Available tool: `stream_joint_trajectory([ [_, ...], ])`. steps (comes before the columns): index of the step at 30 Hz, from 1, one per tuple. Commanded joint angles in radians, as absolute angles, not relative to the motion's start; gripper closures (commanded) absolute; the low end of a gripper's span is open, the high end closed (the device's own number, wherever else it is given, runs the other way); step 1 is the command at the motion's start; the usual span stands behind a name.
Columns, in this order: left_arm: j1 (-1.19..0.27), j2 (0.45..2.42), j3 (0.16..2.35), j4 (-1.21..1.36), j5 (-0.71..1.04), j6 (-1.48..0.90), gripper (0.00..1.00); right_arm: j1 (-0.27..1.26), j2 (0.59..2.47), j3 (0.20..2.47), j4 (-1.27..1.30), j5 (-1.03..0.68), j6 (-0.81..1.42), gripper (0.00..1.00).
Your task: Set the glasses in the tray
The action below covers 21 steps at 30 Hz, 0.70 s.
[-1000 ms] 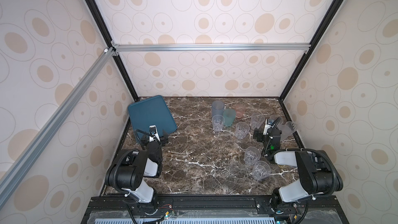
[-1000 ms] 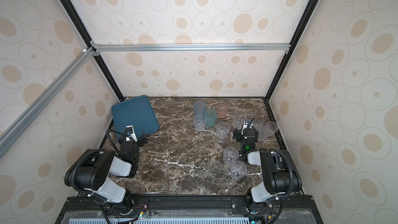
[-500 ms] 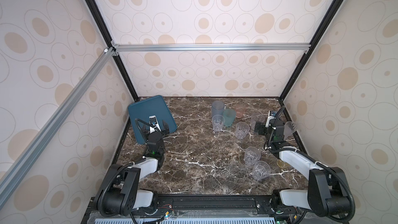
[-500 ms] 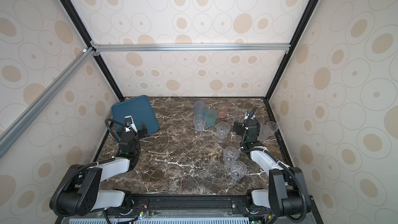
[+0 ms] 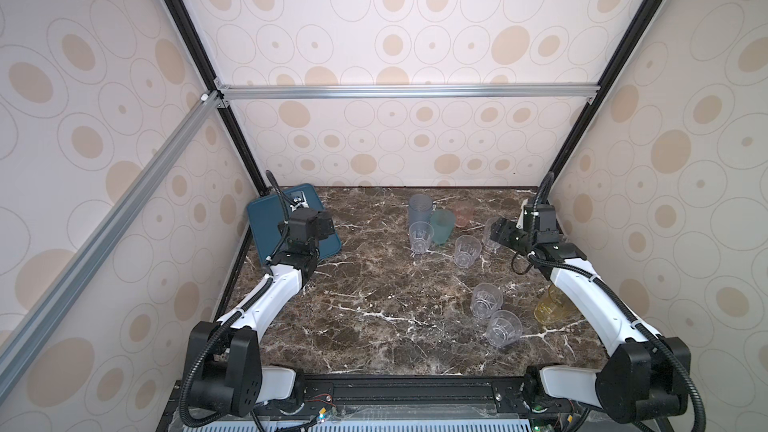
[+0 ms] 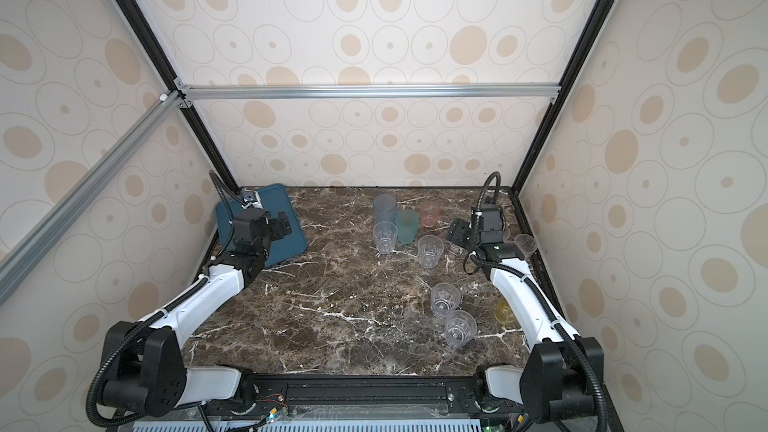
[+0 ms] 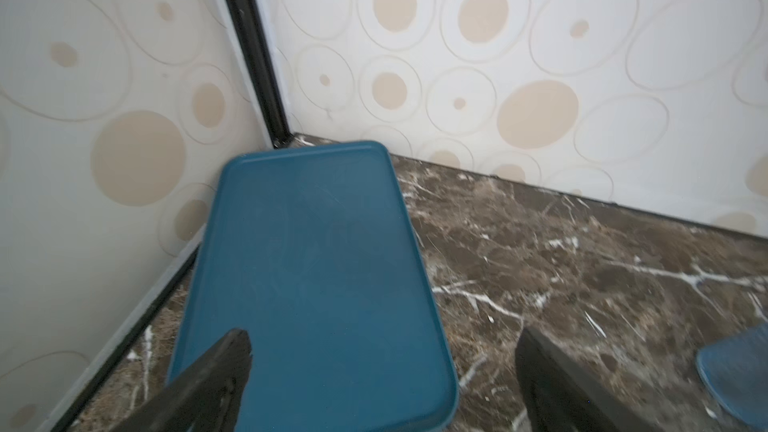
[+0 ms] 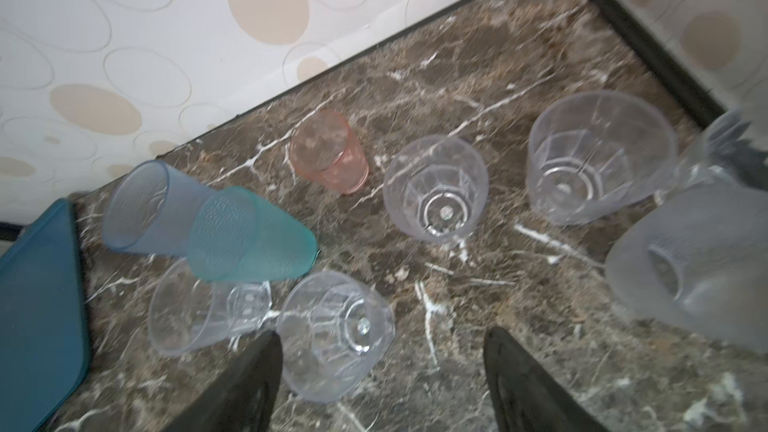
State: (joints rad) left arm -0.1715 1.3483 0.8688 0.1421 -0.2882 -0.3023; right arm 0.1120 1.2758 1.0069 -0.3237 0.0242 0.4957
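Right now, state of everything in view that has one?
tray: empty, tilted, its far left corner propped against the left wall.
left hand: open, holding nothing.
right hand: open, holding nothing.
grey-blue tumbler: upright, on the table.
teal tumbler: upright, on the table.
pink tumbler: upright, on the table.
yellow tumbler: upright, partly hidden.
clear faceted tumblers: upright, none in the tray.

Bright, soft, even light fills both top views, bouncing off the pale walls [image 5: 415, 14]. Shadows on the marble surface [image 5: 374, 305] are faint. The wide lens bends the edges, and the frame posts [image 5: 623, 56] splay outward. The right wrist view is smeary: the glasses [image 8: 435, 189] look soft, and those nearest the lens are a milky haze. In the left wrist view the tray [image 7: 316, 263] shows a dull sheen, perhaps reflected wall light.
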Motion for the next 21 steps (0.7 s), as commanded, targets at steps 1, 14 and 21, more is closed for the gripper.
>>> stream_joint_trajectory([
  [1, -0.166, 1.394, 0.896, 0.053, -0.137, -0.315, 0.04, 0.163, 1.281, 1.075, -0.413, -0.055, 0.568, 0.23],
  [14, -0.128, 1.625, 0.888, 0.09, -0.061, -0.378, 0.08, 0.55, 1.464, 1.201, -0.478, 0.105, 0.585, 0.26],
  [21, -0.078, 1.723, 0.917, 0.072, -0.01, -0.404, 0.13, 0.65, 1.581, 1.284, -0.468, 0.089, 0.57, 0.26],
])
